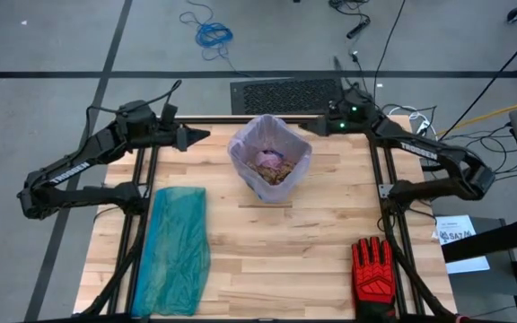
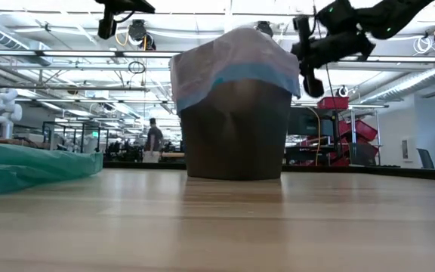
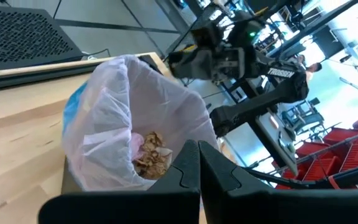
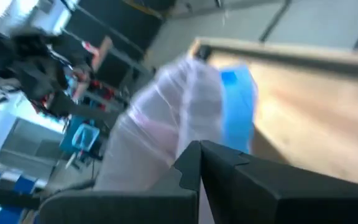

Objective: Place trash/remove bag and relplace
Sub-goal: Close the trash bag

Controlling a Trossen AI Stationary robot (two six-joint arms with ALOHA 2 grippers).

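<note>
Your left claw pinched closed beside the bin, right claw closed too, holding nothing, the bag lining the bin mid-counter, the trash inside it, TROSSEN lettering on both arms

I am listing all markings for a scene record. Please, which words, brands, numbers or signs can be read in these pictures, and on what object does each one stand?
"TROSSEN": on the left arm, white letters, high view.
"TROSSEN": on the right arm, high view and left wrist view.
Paper sheet beside the table's right edge: printed marks, too small to read.
Red-and-black work glove: no legible label.
Nothing else can be read.
</note>
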